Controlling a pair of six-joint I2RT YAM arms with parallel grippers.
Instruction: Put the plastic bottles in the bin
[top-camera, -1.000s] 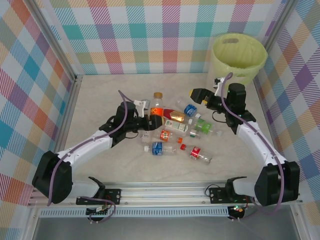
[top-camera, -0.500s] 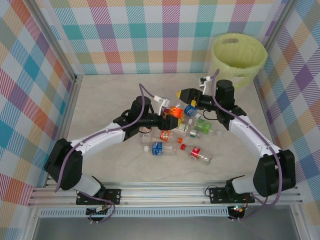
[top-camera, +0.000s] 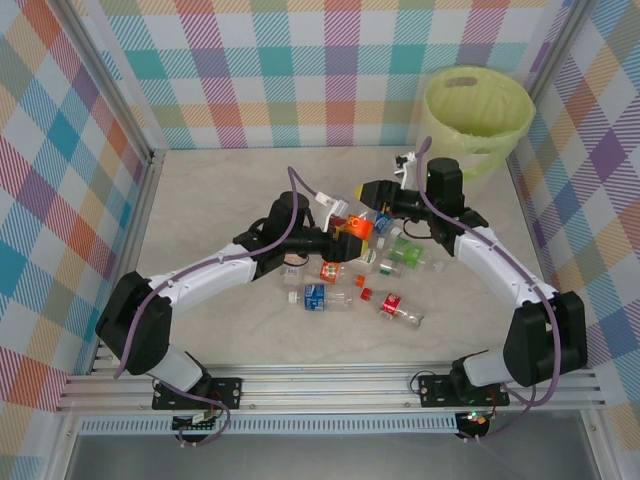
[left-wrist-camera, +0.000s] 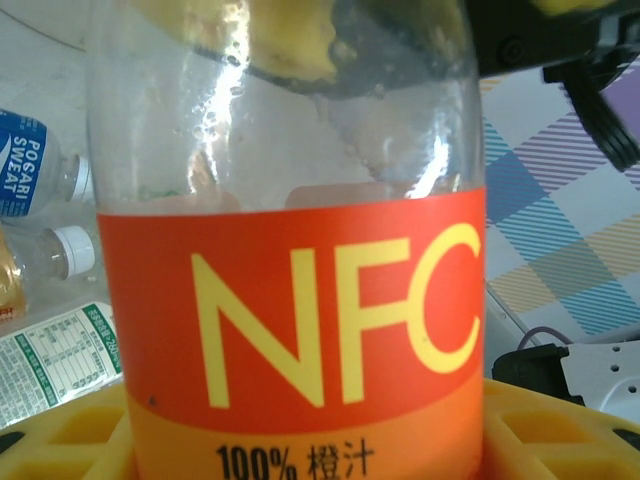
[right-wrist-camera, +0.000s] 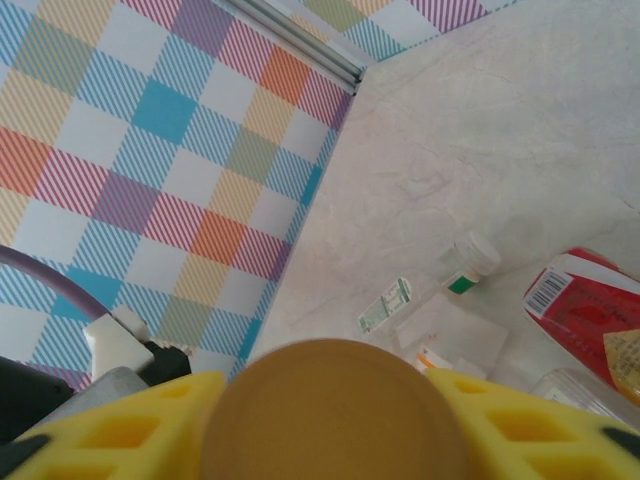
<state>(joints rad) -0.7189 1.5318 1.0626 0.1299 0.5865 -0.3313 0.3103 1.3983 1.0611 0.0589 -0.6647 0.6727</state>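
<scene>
An orange-labelled "NFC" bottle (top-camera: 354, 228) is held above the table, and my left gripper (top-camera: 343, 230) is shut on its body. In the left wrist view its label (left-wrist-camera: 300, 320) sits between my yellow pads (left-wrist-camera: 60, 440). My right gripper (top-camera: 368, 193) meets the same bottle from the other end. In the right wrist view the bottle's brownish cap (right-wrist-camera: 335, 400) is clamped between yellow pads (right-wrist-camera: 110, 430). Several other bottles lie below, among them a blue-labelled one (top-camera: 318, 297) and a red-labelled one (top-camera: 398, 307). The yellow-green lined bin (top-camera: 440, 115) stands at the far right corner.
More bottles lie in a cluster under the grippers: a green-labelled one (top-camera: 408, 255), a white-and-green one (top-camera: 357, 255), a small orange one (top-camera: 330, 270). Checked walls close the table on three sides. Bare tabletop (top-camera: 220, 190) lies to the left.
The left gripper carried the orange-labelled bottle up and to the right from where it stood. The right gripper swung left and closed on its cap.
</scene>
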